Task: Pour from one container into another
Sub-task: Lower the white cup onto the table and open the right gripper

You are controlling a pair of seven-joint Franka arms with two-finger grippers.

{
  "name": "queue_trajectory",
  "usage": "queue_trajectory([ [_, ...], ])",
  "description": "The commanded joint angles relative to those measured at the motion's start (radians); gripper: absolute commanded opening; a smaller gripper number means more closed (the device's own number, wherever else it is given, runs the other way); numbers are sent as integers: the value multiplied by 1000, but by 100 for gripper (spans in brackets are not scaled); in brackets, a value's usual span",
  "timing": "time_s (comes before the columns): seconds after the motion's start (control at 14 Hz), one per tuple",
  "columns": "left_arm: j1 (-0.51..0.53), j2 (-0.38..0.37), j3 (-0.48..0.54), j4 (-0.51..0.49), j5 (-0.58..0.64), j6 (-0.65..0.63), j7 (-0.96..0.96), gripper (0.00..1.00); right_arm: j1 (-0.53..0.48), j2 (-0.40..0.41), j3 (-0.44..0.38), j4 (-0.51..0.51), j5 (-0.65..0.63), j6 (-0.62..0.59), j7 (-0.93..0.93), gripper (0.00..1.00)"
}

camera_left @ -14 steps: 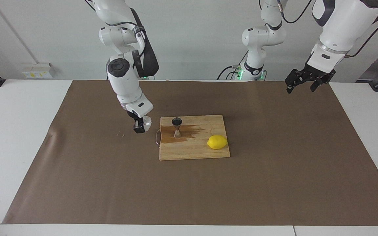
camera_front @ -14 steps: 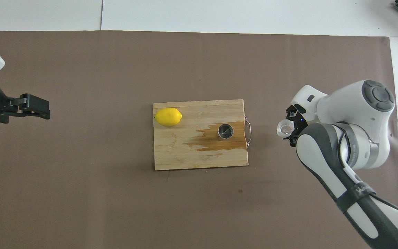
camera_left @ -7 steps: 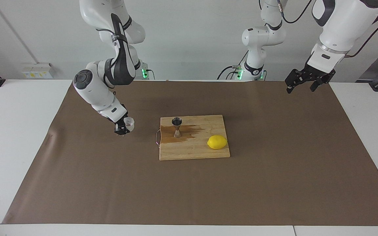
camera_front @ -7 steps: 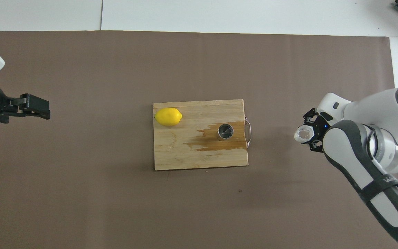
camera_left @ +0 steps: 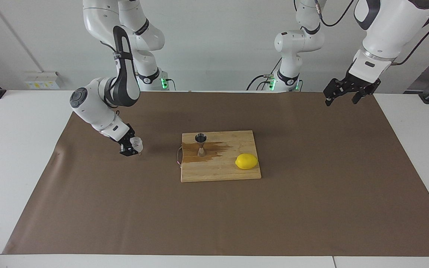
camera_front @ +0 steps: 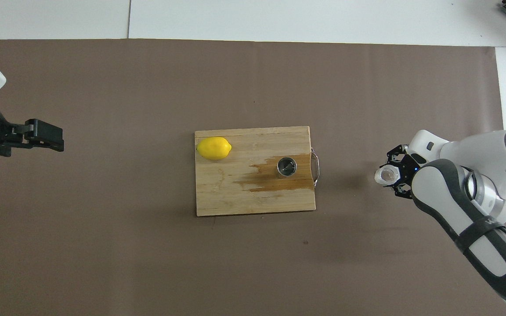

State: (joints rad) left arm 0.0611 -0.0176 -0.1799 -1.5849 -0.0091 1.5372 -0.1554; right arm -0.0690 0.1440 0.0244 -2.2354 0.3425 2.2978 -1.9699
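Note:
The clear glass cup (camera_left: 137, 142) is upright in my right gripper (camera_left: 132, 147), which is shut on it, low over the brown mat off the handle end of the cutting board. From above, the cup (camera_front: 388, 175) shows its round rim between the right gripper's (camera_front: 392, 176) black fingers. I cannot tell whether the cup touches the mat. The steel jigger (camera_left: 200, 144) stands on the wooden board (camera_left: 218, 172), in a brown wet stain (camera_front: 275, 182). In the overhead view the jigger (camera_front: 287, 166) shows a dark inside. My left gripper (camera_left: 343, 96) hangs open and waits over the mat's edge by its own base.
A yellow lemon (camera_left: 246, 161) lies on the board's end toward the left arm, also visible from above as the lemon (camera_front: 214, 148). A metal handle (camera_front: 316, 169) sticks out of the board toward the cup. The brown mat (camera_left: 214, 219) covers the table.
My right gripper has carried the cup away from the board toward the right arm's end of the table and lowered it. The left arm has not moved.

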Motion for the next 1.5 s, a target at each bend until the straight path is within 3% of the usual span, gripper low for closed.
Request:
queue_trajectory([
  [0.0, 5, -31, 2, -32, -6, -3, 0, 100, -18, -1, 9, -32, 35, 60, -59, 0],
  [0.29, 5, -31, 2, -30, -6, -3, 0, 100, -23, 0, 11, -50, 35, 84, -64, 0],
  [0.36, 5, -31, 2, -32, -8, -3, 0, 100, -23, 0, 11, -55, 36, 91, -64, 7],
  [0.43, 5, -31, 2, -32, -6, -3, 0, 100, -23, 0, 11, -56, 36, 92, -64, 25],
  [0.5, 5, -31, 2, -32, -6, -3, 0, 100, -23, -1, 11, -56, 42, 91, -60, 99],
  [0.86, 5, -31, 2, -32, -6, -3, 0, 100, -31, -29, 11, -50, 64, 66, -55, 100],
  [1.29, 5, -31, 2, -32, -8, -3, -1, 100, -14, -183, 8, 0, 47, -70, 86, 100],
  [1.43, 5, -31, 2, -32, -8, -3, 0, 100, -11, -227, 17, 11, 46, -75, 239, 100],
])
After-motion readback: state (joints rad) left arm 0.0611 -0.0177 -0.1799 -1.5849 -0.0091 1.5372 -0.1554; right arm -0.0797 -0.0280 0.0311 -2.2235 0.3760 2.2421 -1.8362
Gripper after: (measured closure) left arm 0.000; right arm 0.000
